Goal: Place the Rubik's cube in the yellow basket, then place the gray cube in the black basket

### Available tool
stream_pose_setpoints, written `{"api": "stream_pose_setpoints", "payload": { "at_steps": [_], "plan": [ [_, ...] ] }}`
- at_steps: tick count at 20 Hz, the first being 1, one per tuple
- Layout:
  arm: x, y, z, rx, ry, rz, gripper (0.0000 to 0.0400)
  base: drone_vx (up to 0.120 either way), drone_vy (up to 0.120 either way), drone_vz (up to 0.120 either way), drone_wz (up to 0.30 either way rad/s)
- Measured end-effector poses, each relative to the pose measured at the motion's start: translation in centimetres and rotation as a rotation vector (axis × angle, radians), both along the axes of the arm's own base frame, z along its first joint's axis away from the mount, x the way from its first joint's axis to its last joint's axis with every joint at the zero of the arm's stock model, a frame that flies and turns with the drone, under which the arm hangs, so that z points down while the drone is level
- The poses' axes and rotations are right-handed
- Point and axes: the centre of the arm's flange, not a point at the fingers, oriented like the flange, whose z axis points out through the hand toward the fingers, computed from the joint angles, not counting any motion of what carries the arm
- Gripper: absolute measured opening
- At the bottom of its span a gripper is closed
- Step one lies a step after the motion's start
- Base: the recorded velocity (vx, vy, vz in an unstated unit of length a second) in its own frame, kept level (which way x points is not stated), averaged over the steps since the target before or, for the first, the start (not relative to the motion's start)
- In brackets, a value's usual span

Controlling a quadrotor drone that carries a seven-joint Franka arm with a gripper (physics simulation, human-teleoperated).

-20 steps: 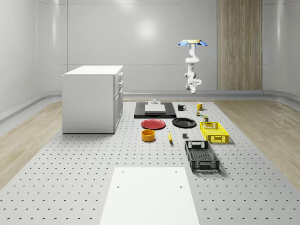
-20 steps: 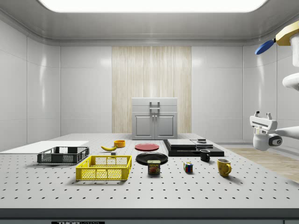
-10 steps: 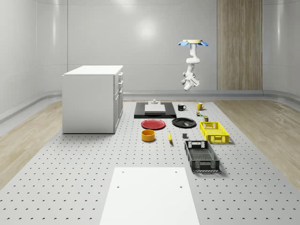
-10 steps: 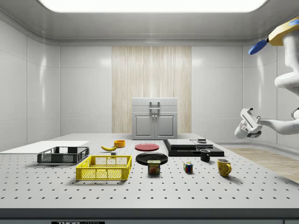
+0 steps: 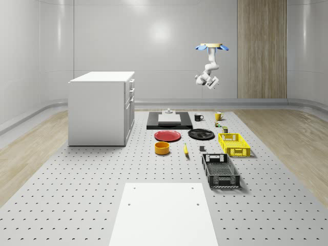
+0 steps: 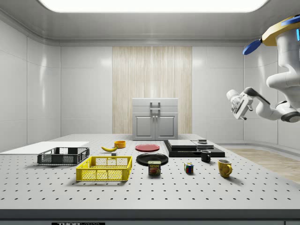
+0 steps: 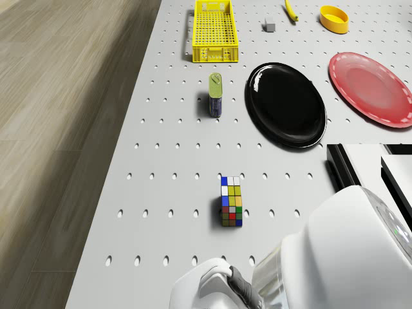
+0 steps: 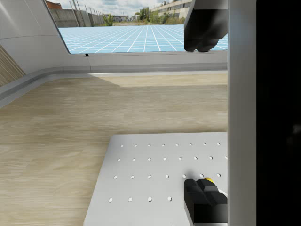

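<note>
Drone (image 5: 210,46) hovering high above the counter's (image 5: 92,179) far right end, upper right in the whole-scene view. End effector (image 6: 238,104) raised well above the counter, holding nothing; finger spacing cannot be told. Rubik's cube (image 7: 231,201) rests on the counter, near the can (image 7: 215,94); yellow basket (image 7: 215,31) well apart.

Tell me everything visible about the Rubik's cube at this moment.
The Rubik's cube is a small cube with faces of mixed colour tiles: white, blue, yellow, green and red. It sits flat on the perforated table, untouched, standing apart from the can and the yellow mug, and outside the yellow basket. The gripper is high in the air, away from it.
</note>
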Motion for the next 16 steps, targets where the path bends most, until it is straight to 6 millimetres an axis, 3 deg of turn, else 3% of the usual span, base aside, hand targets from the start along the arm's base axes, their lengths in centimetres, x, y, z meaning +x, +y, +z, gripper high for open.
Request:
{"api": "stream_pose_setpoints", "payload": {
  "at_steps": [6, 14, 16],
  "plan": [
    [0.0, -3.8, -1.9, -0.434, 0.005, -0.014, 0.0400, 0.120, 0.000, 0.000, 0.000],
    [0.0, -5.5, -2.2, -0.612, 0.010, -0.018, 0.0400, 0.120, 0.000, 0.000, 0.000],
    [0.0, -5.7, -2.2, -0.629, 0.010, -0.018, 0.0400, 0.120, 0.000, -0.120, 0.000]
  ]
}}
